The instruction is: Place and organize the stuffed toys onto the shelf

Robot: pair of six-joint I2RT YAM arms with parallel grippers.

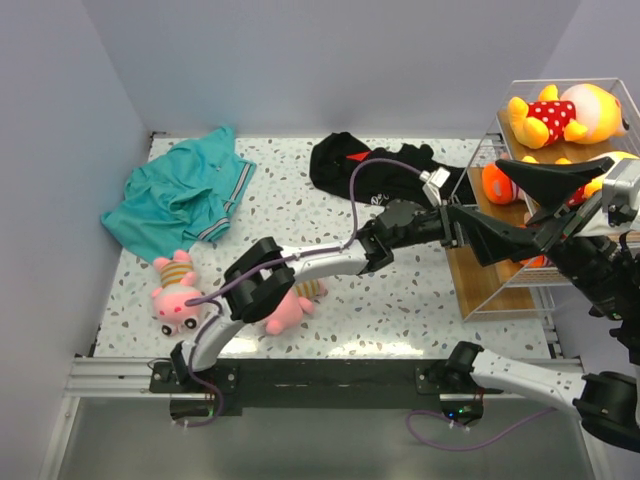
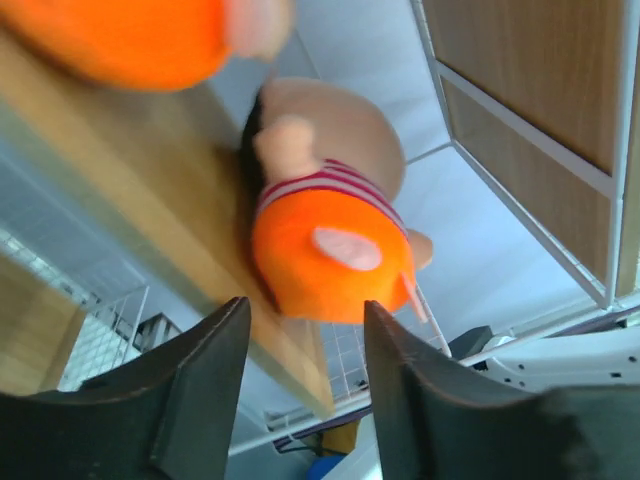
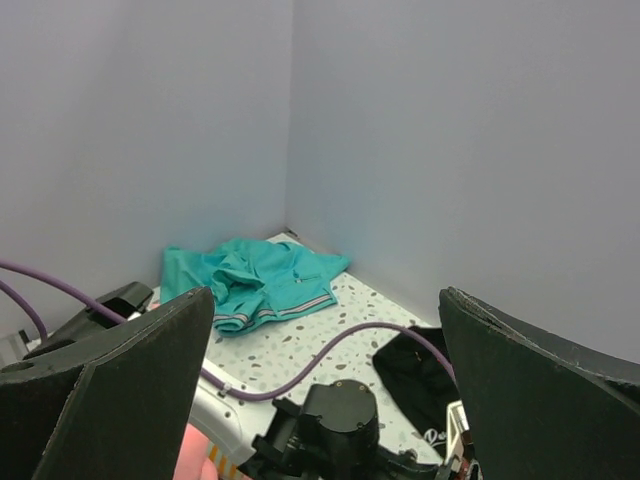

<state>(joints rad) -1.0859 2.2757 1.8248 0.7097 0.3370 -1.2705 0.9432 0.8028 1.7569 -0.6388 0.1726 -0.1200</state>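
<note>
The shelf (image 1: 487,283) stands at the table's right edge. A yellow-orange bear (image 1: 560,113) in a red dotted top lies on its top tier, and an orange toy (image 1: 498,184) sits on the tier below. My left gripper (image 1: 520,245) reaches into that tier. In the left wrist view it (image 2: 304,302) is open, and a doll (image 2: 330,220) in a striped top lies on the wooden board (image 2: 130,200) just past the fingertips. My right gripper (image 1: 525,195) hangs wide open above the left one, empty (image 3: 325,295). A pink pig (image 1: 178,303) and another pink toy (image 1: 288,312) lie on the table.
A teal polo shirt (image 1: 185,195) lies crumpled at the back left and a black garment (image 1: 365,165) at the back middle. Grey walls enclose the table on the left and far sides. The left arm's purple cable (image 3: 300,370) loops over the table's middle.
</note>
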